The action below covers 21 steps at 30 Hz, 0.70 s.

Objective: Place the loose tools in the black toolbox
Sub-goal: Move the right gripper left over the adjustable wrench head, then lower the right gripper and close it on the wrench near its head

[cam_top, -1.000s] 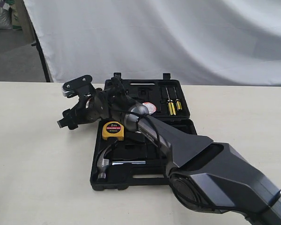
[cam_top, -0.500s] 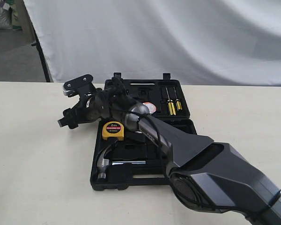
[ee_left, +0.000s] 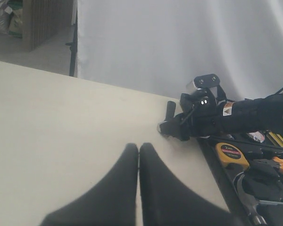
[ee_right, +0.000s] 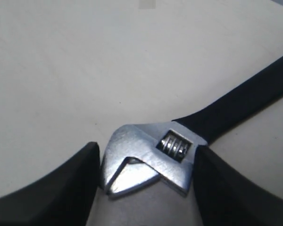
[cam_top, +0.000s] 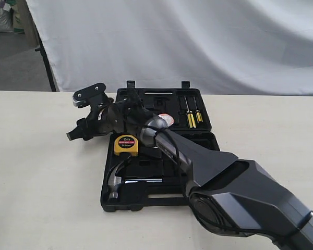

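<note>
The right claw (ee_right: 147, 149) was down at the table (cam_top: 41, 198), a finger (ee_right: 80, 183) on each side of the head of the silver adjustable wrench (ee_right: 177, 143). Both fingers seemed to touch the steel, so the claw looked closed on the head, though how firmly it pressed could not be told. The wrench lay flat on the table, its black handle running out past the claw and away from the fingers.

Just behind that claw, under its arm, lay the black toolbox (cam_top: 146, 200), open. In the toolbox half farther from the claw sat the claw hammer (cam_top: 116, 180). A yellow tape measure (cam_top: 126, 145) sat closer, just beside the claw's wrist.

The left claw (ee_left: 139, 147) was well apart from the right one, with its fingers together, nothing between them and only bare table beneath.
</note>
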### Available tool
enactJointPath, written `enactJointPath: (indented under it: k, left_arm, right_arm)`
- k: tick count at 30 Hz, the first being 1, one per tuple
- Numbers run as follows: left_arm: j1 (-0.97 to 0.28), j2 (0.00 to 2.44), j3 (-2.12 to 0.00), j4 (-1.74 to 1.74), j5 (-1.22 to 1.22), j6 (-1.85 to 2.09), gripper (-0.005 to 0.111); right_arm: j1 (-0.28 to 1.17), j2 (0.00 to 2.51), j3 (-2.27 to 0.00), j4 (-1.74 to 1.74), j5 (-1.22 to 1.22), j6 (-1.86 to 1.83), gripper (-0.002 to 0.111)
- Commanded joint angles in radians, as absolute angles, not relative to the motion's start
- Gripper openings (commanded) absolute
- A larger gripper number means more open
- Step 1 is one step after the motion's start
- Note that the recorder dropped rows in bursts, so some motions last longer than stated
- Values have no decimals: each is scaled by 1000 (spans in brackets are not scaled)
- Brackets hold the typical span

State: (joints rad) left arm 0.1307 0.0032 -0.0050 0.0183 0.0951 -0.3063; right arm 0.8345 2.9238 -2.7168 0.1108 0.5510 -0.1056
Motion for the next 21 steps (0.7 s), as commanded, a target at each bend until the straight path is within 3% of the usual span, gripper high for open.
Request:
enactJointPath:
  k: [1,4,16,21]
  left_arm:
    - [156,0,-8,23,88,-311,1]
    - [156,0,-8,23,88,-311,1]
    - [156,0,-8,23,88,-311,1]
    - [156,0,-8,23,88,-311,1]
  right_arm:
    - [830,2930,-2714,126,637,-106,12]
    - [830,2912,-2714,170,714,-104,-1]
    - [830,2793,-2714,363,1203,-163,-1]
    - [843,2782,-2712,471,1221,-218,-1]
